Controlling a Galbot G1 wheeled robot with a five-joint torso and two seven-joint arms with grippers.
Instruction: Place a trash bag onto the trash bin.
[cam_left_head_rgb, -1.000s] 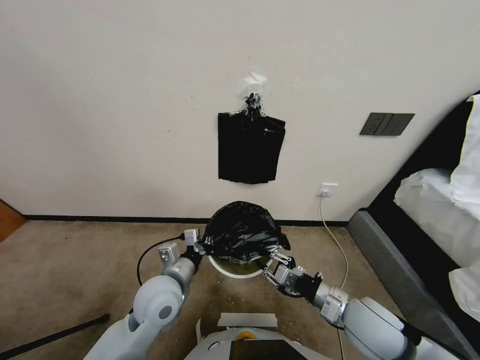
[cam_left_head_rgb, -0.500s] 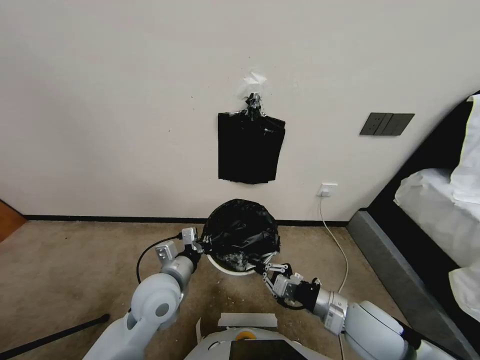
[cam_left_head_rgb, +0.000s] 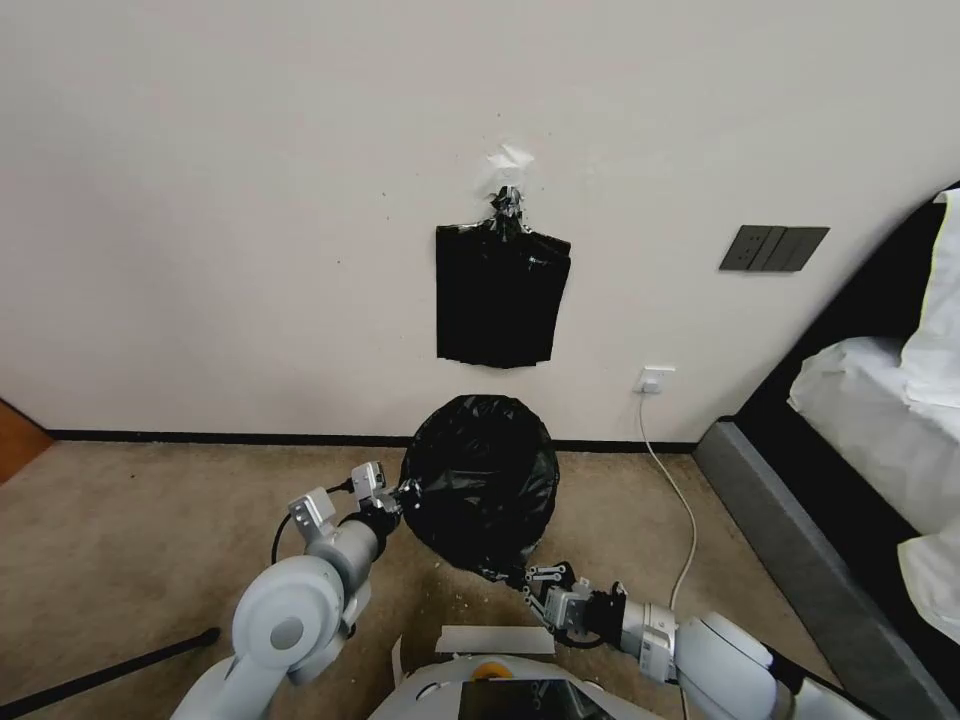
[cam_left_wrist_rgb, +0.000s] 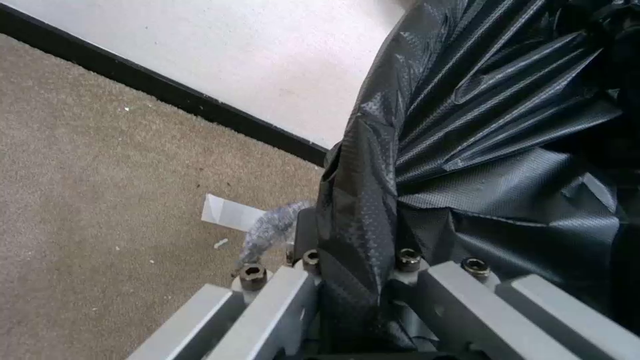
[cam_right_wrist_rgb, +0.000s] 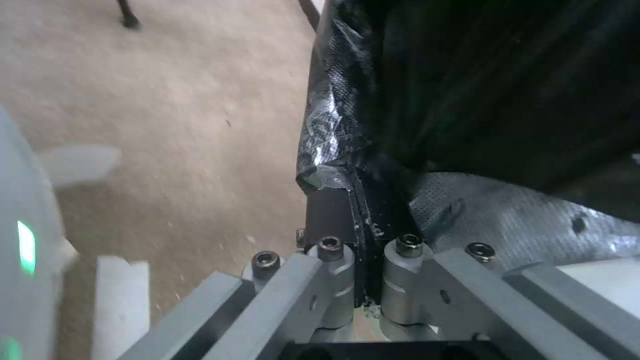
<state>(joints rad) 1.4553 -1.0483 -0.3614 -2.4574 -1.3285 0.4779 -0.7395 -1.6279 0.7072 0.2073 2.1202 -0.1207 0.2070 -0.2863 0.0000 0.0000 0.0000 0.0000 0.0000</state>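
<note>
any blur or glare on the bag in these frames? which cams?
Head view: sharp, even light, the trash bag reads as a near-featureless black mass. Left wrist view: crisp, soft sheen picks out the bag's pleats where the left gripper has its jaws shut on it. Right wrist view: carpet smeared, specular glare on the crinkled edge pinched by the right gripper.

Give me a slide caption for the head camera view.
Both grippers, left gripper and right gripper, pinch a crinkly black plastic trash bag stretched open before the wall.
</note>
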